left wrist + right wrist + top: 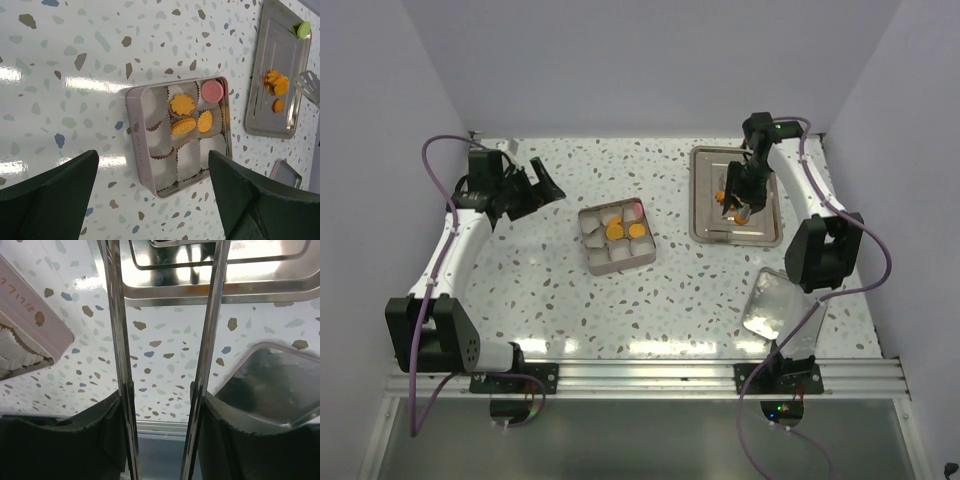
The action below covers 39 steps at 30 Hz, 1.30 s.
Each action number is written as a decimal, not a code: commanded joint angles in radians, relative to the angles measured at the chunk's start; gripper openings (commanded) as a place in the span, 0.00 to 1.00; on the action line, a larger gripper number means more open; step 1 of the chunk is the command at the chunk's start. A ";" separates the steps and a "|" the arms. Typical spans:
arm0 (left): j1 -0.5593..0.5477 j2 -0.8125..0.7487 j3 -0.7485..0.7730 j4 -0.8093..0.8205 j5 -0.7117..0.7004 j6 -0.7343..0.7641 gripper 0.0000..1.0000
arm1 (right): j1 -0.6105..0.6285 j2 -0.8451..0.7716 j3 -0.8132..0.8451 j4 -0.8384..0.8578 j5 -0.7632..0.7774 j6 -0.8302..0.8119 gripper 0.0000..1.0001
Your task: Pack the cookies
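1. My left gripper (548, 188) hung at about 9 o'clock of the table (670, 300), jaws wide apart and holding nothing. I judged it was parked there to stay out of the way and keep its camera on the box.
2. The left arm was bent up from its base, the wrist turned toward the table's middle.
3. The tin box (136, 145) sat at the table's centre, lined with white paper cups (187, 159). Four cookies (184, 125) were packed already: three orange, plus a pink one (212, 90) in the box's corner.
4. My right gripper (740, 205) was clamped on metal tongs (116, 340), whose two arms ran up between my fingers. The grip looked partial, probably so the tongs stayed parted for the next cookie.
5. The right arm reached far forward, the wrist pitched down over the steel tray (705, 225) at about 1 o'clock.
6. Loose orange cookies (276, 85) lay on the tray with a green one (303, 29) at its far end. Whether the tong tips had caught one, I could not tell.
7. A metal lid (768, 305) lay at about 4 o'clock, beside the right arm.
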 commanded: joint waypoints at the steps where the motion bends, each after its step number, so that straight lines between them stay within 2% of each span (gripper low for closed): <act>1: -0.004 -0.024 0.006 0.025 0.001 0.020 0.96 | -0.014 0.035 0.013 -0.048 0.012 -0.041 0.52; 26: -0.004 -0.009 -0.003 0.032 -0.022 0.017 0.96 | -0.014 0.118 -0.074 -0.013 0.015 -0.070 0.51; 36: -0.004 -0.006 -0.003 0.038 -0.019 0.014 0.96 | -0.014 0.062 -0.113 -0.007 -0.018 -0.059 0.31; 39: -0.002 -0.006 -0.001 0.038 -0.018 0.012 0.96 | -0.014 0.042 -0.108 -0.015 -0.023 -0.055 0.29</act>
